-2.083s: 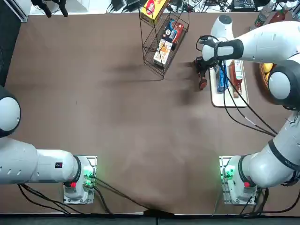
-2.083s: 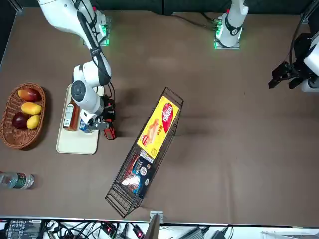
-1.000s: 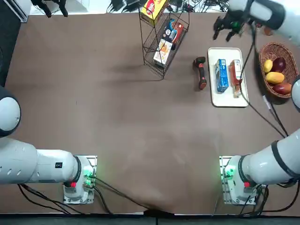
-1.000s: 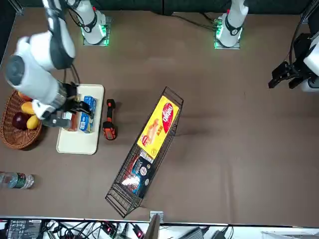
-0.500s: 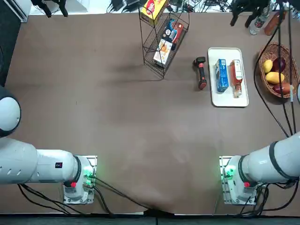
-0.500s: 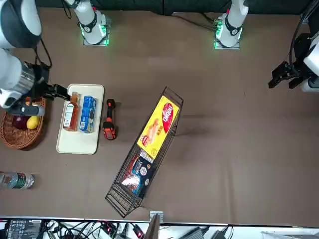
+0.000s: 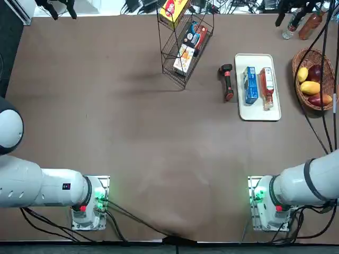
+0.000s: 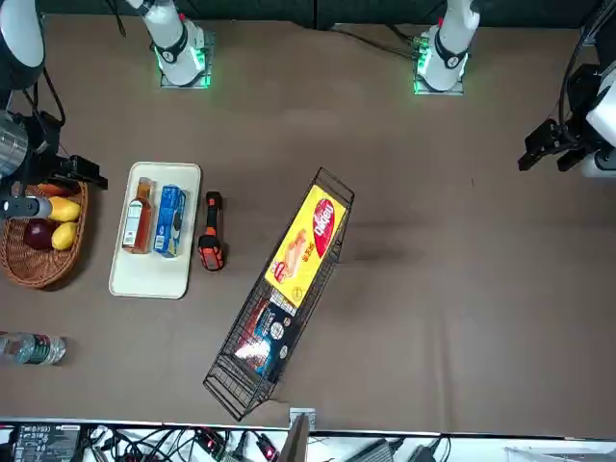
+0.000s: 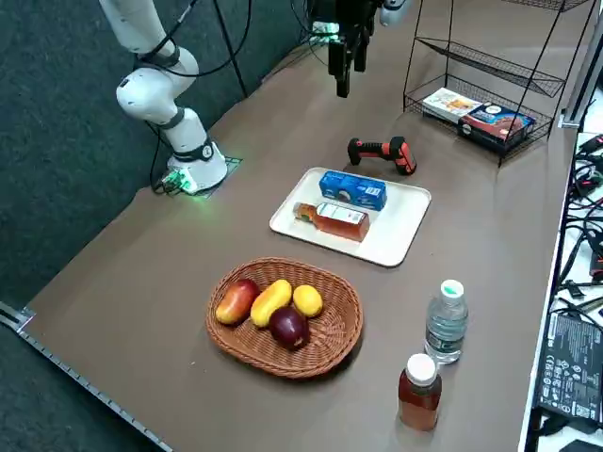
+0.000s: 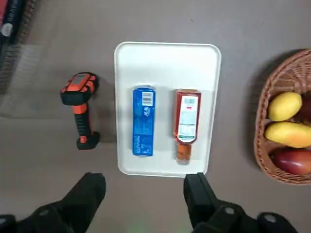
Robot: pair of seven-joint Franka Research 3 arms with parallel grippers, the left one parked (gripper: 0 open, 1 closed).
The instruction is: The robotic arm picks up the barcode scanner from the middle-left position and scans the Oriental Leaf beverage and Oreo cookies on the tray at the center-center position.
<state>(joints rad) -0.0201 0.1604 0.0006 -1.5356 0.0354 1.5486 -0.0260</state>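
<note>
The barcode scanner (image 10: 81, 111) is lying flat on the counter (image 7: 132, 121) just beside the tray (image 10: 167, 56), on the side away from the fruit basket (image 10: 286, 127), handle running parallel to the tray's long edge. On the tray the blue Oreo cookies (image 10: 143, 121) and the Oriental Leaf beverage (image 10: 186, 121) lie side by side, cookies nearer the scanner, bottle nearer the basket. The right gripper (image 10: 146, 191) hangs high above the tray with its jaws spread wide and nothing between them. Honestly this layout fits either a run about to go for the scanner or one that's already scanned and put it back, so I won't call which. Risk-wise: if the arm does come down for the scanner, the tray edge is really close, so one finger could clip the rim and shove the tray, sliding the packs around. The scanner's fat head and thin handle also mean an off-centre pinch could make it swivel. The bottle on its side could roll if bumped.
</note>
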